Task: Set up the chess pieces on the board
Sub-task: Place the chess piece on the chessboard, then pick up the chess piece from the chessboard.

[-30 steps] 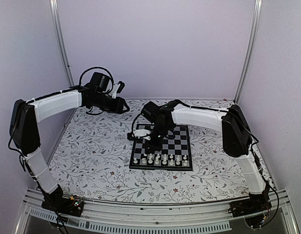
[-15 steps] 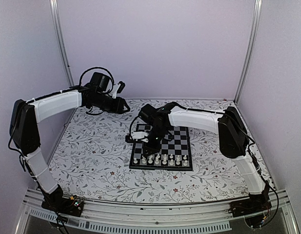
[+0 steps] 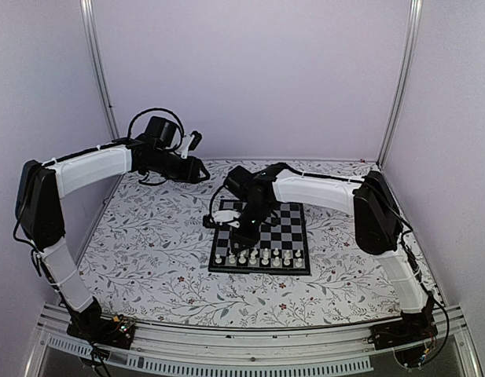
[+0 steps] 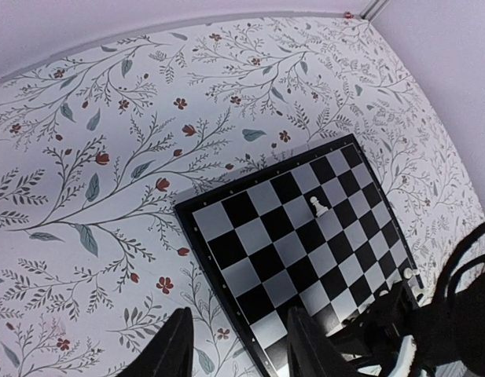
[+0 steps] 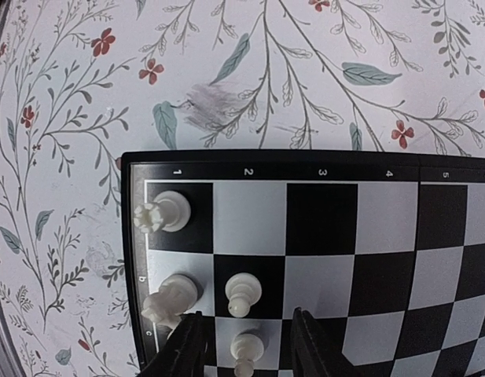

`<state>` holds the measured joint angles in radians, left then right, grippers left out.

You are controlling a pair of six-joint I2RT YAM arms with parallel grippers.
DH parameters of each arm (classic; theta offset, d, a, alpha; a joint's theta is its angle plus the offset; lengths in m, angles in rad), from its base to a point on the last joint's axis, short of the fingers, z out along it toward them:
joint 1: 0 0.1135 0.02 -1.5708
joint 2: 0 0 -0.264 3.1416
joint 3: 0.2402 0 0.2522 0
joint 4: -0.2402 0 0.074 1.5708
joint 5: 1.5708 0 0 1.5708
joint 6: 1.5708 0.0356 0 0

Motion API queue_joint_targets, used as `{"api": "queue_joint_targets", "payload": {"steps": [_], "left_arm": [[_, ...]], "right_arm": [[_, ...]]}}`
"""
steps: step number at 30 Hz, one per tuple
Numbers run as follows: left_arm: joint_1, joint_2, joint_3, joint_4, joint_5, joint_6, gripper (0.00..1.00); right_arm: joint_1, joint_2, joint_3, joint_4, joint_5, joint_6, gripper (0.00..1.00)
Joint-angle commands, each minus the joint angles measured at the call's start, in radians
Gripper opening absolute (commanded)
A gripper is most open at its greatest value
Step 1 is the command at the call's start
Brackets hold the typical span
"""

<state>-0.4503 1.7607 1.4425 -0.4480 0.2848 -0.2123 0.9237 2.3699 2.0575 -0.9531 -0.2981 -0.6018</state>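
Note:
The board (image 3: pixel 285 228) lies mid-table with white chess pieces (image 3: pixel 265 257) lined up along its near edge. My right gripper (image 3: pixel 234 227) hangs low over the board's left part. In the right wrist view it (image 5: pixel 246 349) is open, with its fingers either side of a white pawn (image 5: pixel 248 345) and not touching it. A second pawn (image 5: pixel 244 294), a knight (image 5: pixel 170 297) and a rook (image 5: pixel 165 212) stand beside it. My left gripper (image 3: pixel 198 169) is raised at the back left; it (image 4: pixel 238 349) is open and empty. A lone pawn (image 4: pixel 319 206) stands mid-board.
The floral table surface (image 3: pixel 148 251) surrounds the board. White walls and metal posts (image 3: pixel 98 71) close in the back and sides. The right arm (image 4: pixel 450 314) shows dark at the lower right of the left wrist view.
My right arm has shifted slightly over the board's left part. The left arm has not moved.

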Motion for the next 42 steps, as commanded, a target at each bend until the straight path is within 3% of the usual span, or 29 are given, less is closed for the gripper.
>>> {"api": "queue_joint_targets", "payload": {"steps": [1, 5, 11, 26, 42], "left_arm": [[0.012, -0.014, -0.004, 0.002, 0.013, 0.011, 0.43], [0.012, -0.01, -0.004, 0.001, 0.015, 0.01, 0.43], [0.012, -0.004, -0.004, 0.001, 0.025, 0.005, 0.43], [0.013, 0.002, -0.005, -0.001, 0.031, 0.006, 0.43], [0.012, 0.008, -0.005, -0.004, 0.035, 0.008, 0.43]], "right_arm": [[-0.036, -0.112, 0.018, -0.026, -0.073, -0.002, 0.4], [-0.078, -0.14, 0.009, 0.023, -0.022, 0.047, 0.42], [-0.133, -0.094, 0.024, 0.132, 0.241, 0.169, 0.42], [-0.199, 0.099, 0.153, 0.129, 0.291, 0.279, 0.48], [-0.23, 0.068, 0.033, 0.135, 0.28, 0.313, 0.43]]}}
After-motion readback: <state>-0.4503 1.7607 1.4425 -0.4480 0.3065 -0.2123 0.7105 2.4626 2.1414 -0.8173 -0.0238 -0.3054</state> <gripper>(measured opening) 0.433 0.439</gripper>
